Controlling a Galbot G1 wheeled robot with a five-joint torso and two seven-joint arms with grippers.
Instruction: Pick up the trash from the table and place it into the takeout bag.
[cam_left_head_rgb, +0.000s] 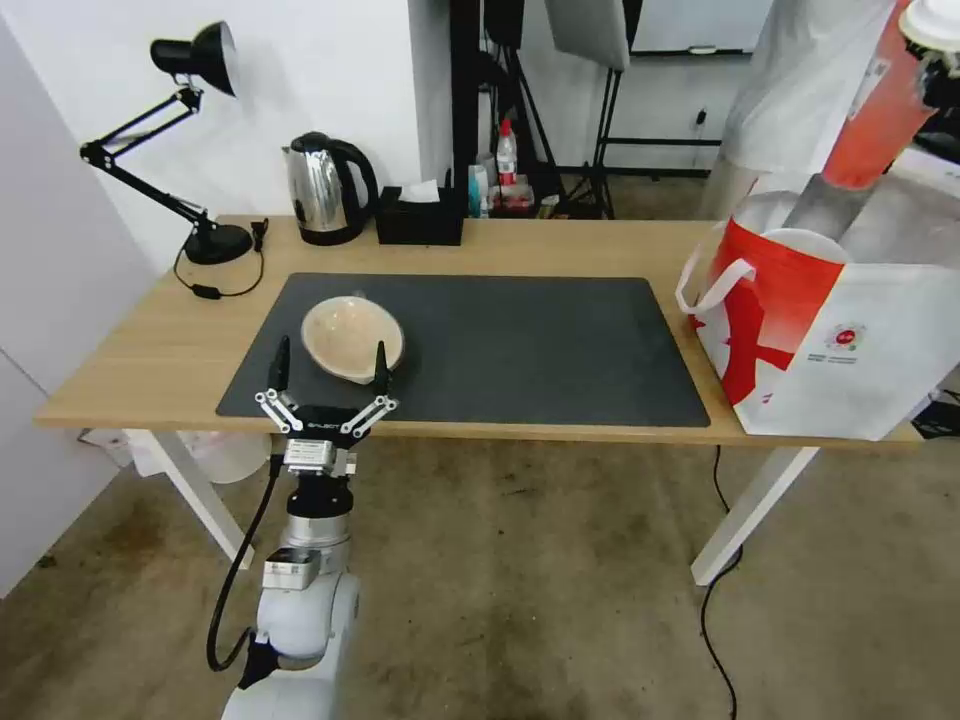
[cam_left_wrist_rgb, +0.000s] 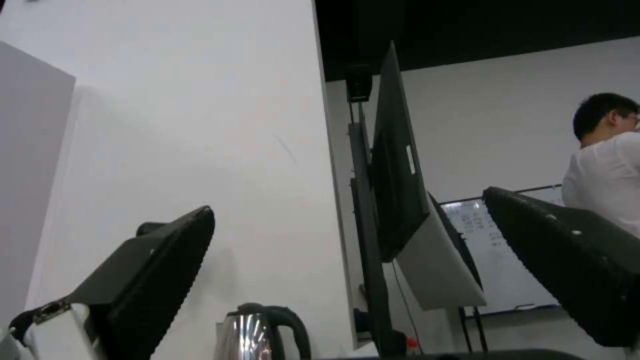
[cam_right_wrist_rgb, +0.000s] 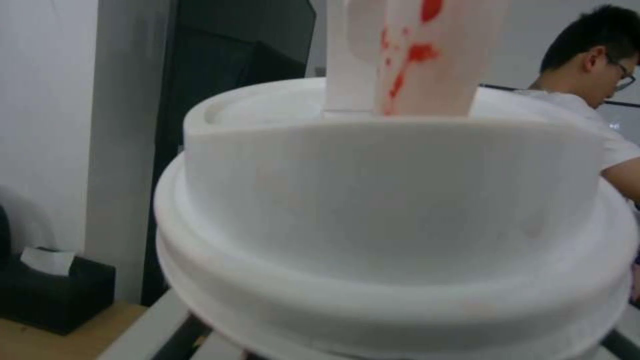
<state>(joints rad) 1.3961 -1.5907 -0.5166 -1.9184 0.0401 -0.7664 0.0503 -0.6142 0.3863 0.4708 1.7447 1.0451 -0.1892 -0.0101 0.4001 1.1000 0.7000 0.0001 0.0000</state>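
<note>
Left gripper (cam_left_head_rgb: 328, 377), jaws wide apart and holding nothing, is raised well above the shallow beige bowl (cam_left_head_rgb: 352, 337): probably light, rigid; grip its near rim.

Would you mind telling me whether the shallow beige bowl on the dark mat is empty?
Empty: the shallow beige bowl shows a bare inside, with the open left gripper raised well above it.
</note>
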